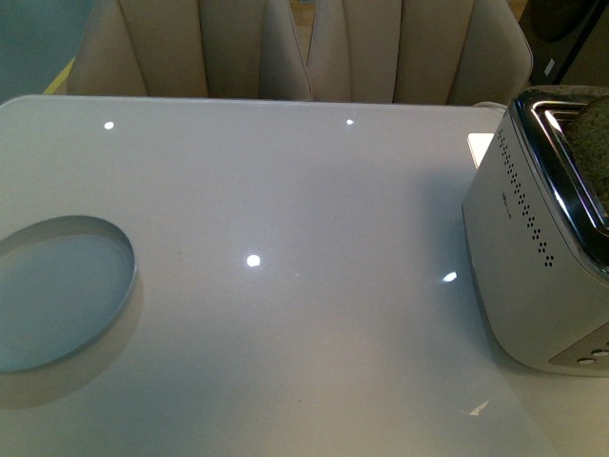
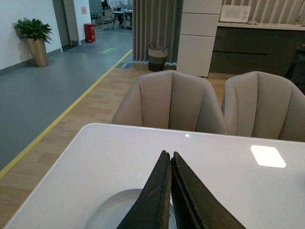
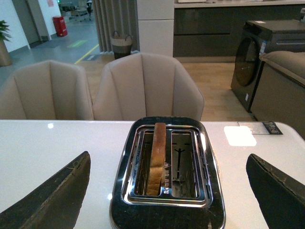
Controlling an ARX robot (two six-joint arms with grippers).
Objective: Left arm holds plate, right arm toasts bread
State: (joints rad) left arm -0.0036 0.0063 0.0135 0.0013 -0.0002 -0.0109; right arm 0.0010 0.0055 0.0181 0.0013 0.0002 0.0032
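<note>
A glossy white table [image 1: 285, 286] fills the front view, dotted with small bright reflections of ceiling lights. Two beige upholstered chairs [image 2: 171, 102] stand against its far edge, at twelve o'clock. Beyond them, the left wrist view shows a wood-look floor strip [image 2: 90, 102] bordered by a yellow line [image 2: 66, 117], with grey flooring [image 2: 33, 90] at ten o'clock. A potted plant [image 2: 33, 38] stands by a white wall, a red bin [image 2: 89, 32] farther back. A woven basket [image 2: 157, 56] sits before grey curtains [image 2: 155, 28], beside a white pillar [image 2: 200, 36]. Dark cabinets [image 2: 252, 50] run at two o'clock, topped by a white microwave [image 2: 234, 13]. The right wrist view shows a dark washing machine [image 3: 267, 57].
</note>
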